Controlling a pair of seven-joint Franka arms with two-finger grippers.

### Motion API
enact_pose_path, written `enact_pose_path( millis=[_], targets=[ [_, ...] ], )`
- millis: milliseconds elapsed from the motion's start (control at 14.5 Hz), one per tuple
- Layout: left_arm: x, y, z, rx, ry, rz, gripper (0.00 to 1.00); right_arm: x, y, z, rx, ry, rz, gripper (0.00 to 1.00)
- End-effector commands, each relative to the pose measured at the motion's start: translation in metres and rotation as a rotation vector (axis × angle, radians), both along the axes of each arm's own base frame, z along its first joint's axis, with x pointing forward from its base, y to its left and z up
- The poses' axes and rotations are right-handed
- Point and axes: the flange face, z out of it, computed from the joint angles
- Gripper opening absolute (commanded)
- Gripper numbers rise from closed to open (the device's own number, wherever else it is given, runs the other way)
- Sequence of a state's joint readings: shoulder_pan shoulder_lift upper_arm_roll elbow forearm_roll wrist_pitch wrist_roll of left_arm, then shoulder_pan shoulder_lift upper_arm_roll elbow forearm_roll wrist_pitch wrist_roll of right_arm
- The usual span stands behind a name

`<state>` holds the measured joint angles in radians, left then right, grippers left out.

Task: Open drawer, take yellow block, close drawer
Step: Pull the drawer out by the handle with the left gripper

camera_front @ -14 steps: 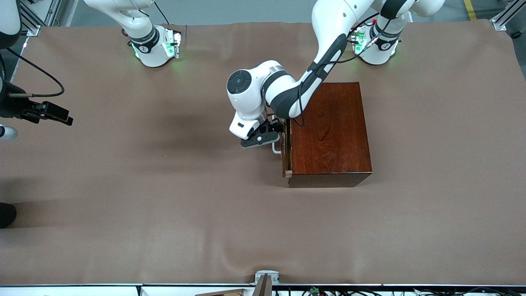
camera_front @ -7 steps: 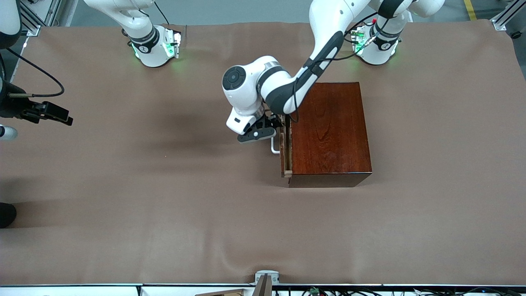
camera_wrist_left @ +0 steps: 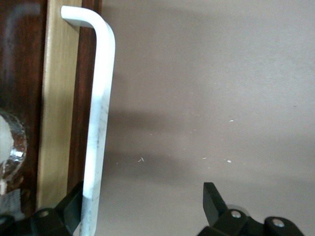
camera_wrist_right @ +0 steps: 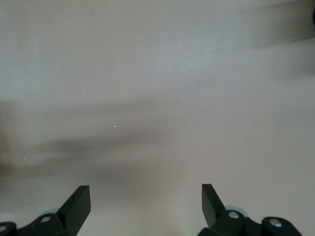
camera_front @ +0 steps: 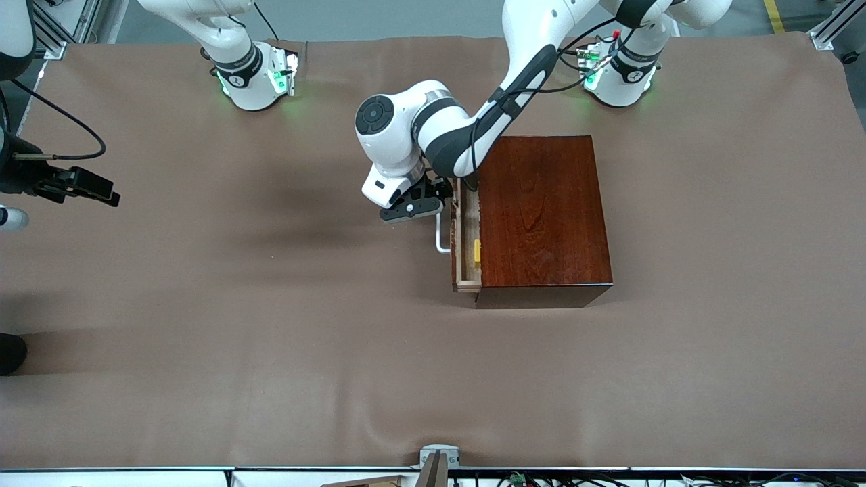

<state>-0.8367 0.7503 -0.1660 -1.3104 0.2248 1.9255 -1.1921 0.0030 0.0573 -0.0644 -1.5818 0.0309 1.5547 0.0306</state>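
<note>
- Two fingers of the left gripper (camera_wrist_left: 142,209) stand apart, one hooked on the drawer's (camera_front: 465,247) white handle (camera_wrist_left: 98,123).
- We see the yellow block (camera_front: 477,250) inside.
- The right gripper (camera_wrist_right: 146,206) waits, fingers apart.

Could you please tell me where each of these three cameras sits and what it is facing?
Front view: high across the table, facing both bases; shows the left gripper at the drawer, the yellow block inside.
Left wrist view: on the left wrist, facing the handle; its open fingers show.
Right wrist view: on the waiting right wrist, over bare table; open right gripper shows.
Shared: front and left wrist views both show the handle.
</note>
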Motion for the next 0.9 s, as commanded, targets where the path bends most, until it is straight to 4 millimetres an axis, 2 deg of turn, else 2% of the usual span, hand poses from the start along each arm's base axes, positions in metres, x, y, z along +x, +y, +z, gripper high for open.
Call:
enact_pose_path(
  millis=[0,483,828],
  targets=[
    [-0.010,-0.018,0.009,-0.070,-0.001,0.028,1.00,-0.006,-0.005,0.003,-0.015,-0.001,0.003,1.00],
    [-0.002,-0.030,0.015,-0.184,-0.061,0.012,1.00,-0.006,-0.005,0.003,-0.015,-0.001,0.003,1.00],
    [-0.006,-0.041,0.018,-0.236,-0.087,-0.031,1.00,-0.006,-0.004,0.003,-0.015,0.001,0.003,1.00]
  ],
)
